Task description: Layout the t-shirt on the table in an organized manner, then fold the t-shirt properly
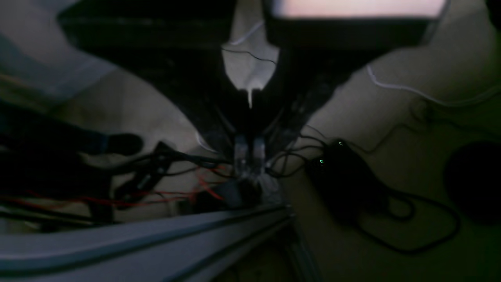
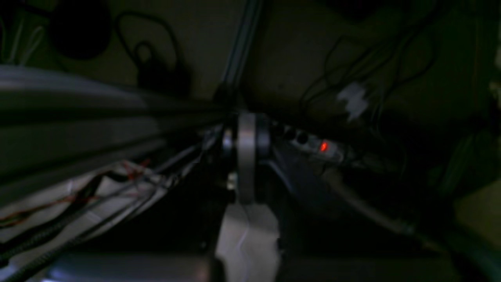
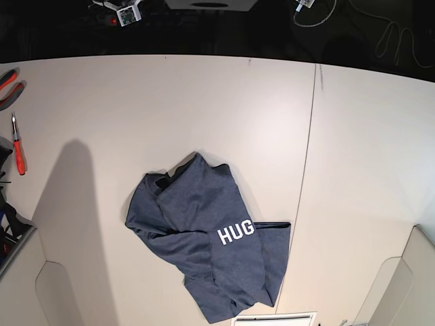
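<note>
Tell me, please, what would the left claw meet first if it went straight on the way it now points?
Most likely the tangle of black and red cables just past the left claw, with the grey metal rail close behind. The view is dark and blurred, so depth is uncertain.

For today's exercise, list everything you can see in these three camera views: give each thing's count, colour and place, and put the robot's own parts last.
t-shirt: one, heathered navy with white HUG lettering, crumpled, lower middle of table.
table: one, off-white, thin dark seam right of centre.
screwdriver: one, orange-red handle, table's left edge.
pliers: one pair, red handles, upper left edge.
cables: several, pale, beyond far edge.
left gripper: one, dark and blurred, off the table.
right gripper: one, dark and blurred; open or shut unclear.
</note>
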You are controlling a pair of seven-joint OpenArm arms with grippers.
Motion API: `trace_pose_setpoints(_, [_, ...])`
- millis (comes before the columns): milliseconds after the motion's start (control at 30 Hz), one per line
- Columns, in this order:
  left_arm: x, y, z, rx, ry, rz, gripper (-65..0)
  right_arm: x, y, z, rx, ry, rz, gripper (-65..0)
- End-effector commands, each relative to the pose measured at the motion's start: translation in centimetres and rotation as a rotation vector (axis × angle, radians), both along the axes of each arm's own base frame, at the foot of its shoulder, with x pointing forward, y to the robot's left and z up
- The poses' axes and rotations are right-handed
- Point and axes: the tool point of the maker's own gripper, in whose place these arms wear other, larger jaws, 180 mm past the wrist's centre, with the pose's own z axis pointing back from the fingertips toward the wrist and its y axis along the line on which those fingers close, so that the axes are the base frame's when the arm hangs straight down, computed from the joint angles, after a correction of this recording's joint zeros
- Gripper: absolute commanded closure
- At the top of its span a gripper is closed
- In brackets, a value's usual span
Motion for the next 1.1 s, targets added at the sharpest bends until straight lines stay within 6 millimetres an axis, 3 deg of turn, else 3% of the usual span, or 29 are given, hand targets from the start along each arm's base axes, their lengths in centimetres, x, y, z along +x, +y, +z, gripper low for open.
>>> trace_pose_setpoints(0, [-0.6, -0.8, 1.3, -0.049, -0.007, -0.026, 0.0, 0.1, 0.4, 1.1, 0.011, -0.032, 0.008, 0.0])
trace_pose_setpoints(200, [-0.3, -4.9, 7.6, -0.231, -0.093, -0.163, 0.0, 1.9, 2.1, 5.0, 0.055, -0.132, 0.023, 0.0])
trace_pose_setpoints(500, [4.6, -6.9, 13.8, -0.251, -0.297, -0.227, 0.0, 5.2, 3.2, 8.2, 0.092, -0.244, 0.020, 0.0])
trace_pose_setpoints(733, [9.0, -7.3, 15.8, -0.229, -0.432, -0.266, 0.0, 8.7, 3.5, 10.6, 0.104, -0.352, 0.016, 0.0])
trace_pose_setpoints(1067, [15.5, -7.2, 17.7, -0.200, -0.619, -0.291, 0.0, 13.4, 2.5, 11.9, 0.021, -0.473, 0.014, 0.0])
